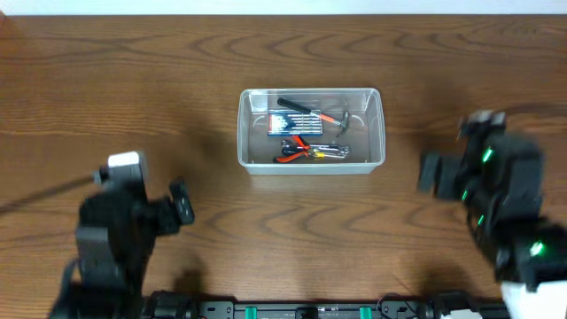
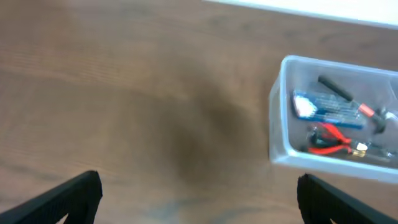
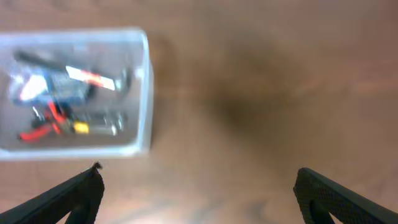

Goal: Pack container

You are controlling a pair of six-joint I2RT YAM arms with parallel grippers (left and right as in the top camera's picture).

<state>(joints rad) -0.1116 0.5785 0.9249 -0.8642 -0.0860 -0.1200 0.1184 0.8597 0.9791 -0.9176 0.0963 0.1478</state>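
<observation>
The left gripper is nearest to the camera in its wrist view. Its two black fingers stand at the lower corners, far apart, with only the bare bench between them. It is wide open and holds nothing. The right gripper is the same, wide open and empty above the wooden bench. The container stands on the bench, apart from both grippers. From the left gripper it is ahead and to the right; from the right gripper it is ahead and to the left. Inside it lie a blue case, red pliers, a black bar and some metal tools, too blurred to name.
</observation>
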